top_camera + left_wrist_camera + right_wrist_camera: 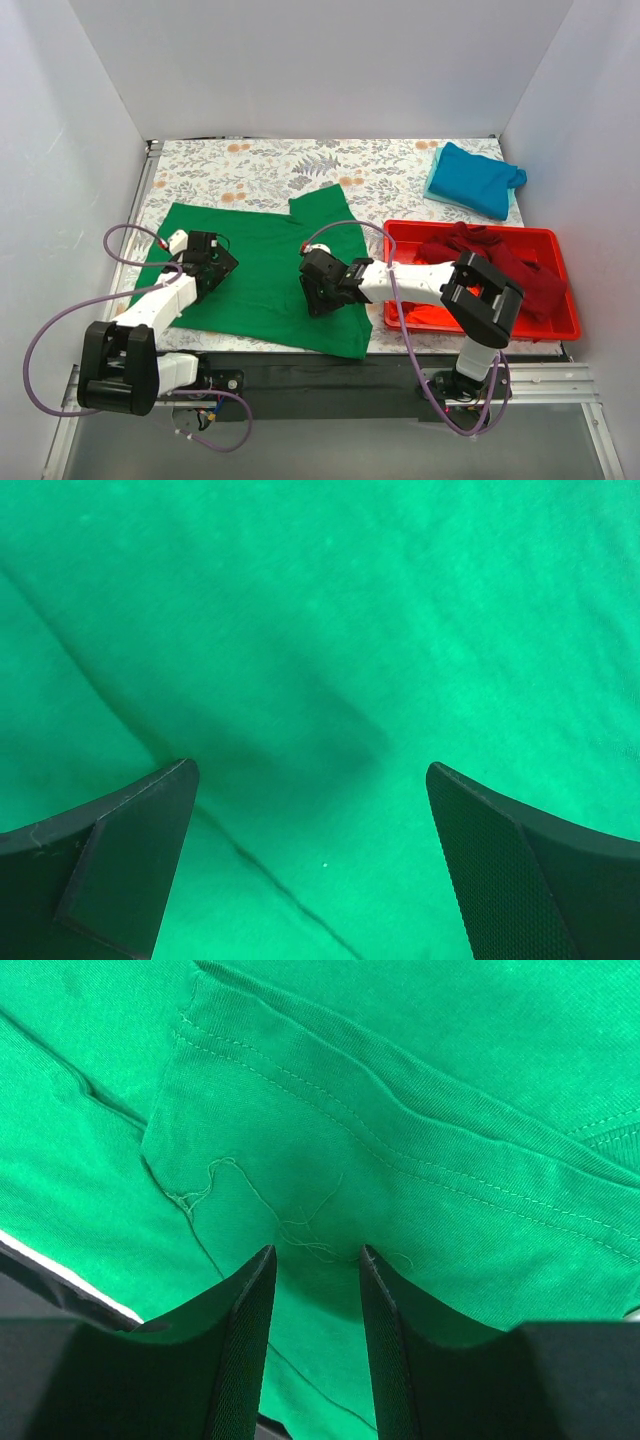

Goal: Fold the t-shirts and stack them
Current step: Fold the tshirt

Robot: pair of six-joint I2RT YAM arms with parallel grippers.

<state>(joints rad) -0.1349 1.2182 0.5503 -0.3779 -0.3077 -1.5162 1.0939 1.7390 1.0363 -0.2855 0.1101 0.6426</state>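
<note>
Landmark: red tray [545,334], at the right of the floral tablecloth [250,170].
Green t-shirt [265,265]: spread flat just left of the tray, its right edge close beside the tray's left wall; partly folded by the look of it, with one flap jutting out on the far side.
Long axis: seemingly across the table, pointing toward the tray and away from it.
Teal t-shirt [478,178]: already folded, just beyond the tray's far wall.
Maroon t-shirt [530,275]: heaped loose inside the tray, not yet folded.
Left gripper [210,265]: over the shirt end farthest from the tray; fingers spread wide in the wrist view [310,865], nothing but smooth green cloth and one faint crease beneath.
Right gripper [320,290]: over the shirt half nearer the tray, toward the near hem; fingers drawn nearly together [315,1345], green cloth showing in the narrow gap.
Right grip: impossible to say whether cloth is actually nipped or merely lying under the tips.
Ahead of the right fingers: a stitched hem [400,1120] with loose threads [300,1225], layers overlapping.
Relation that matters: each arm nearest its own end of the shirt, cloth directly below both, so a fold along the long axis probably needs both ends lifted together.
Risk: only the top layer caught at the tray-side end.
</note>
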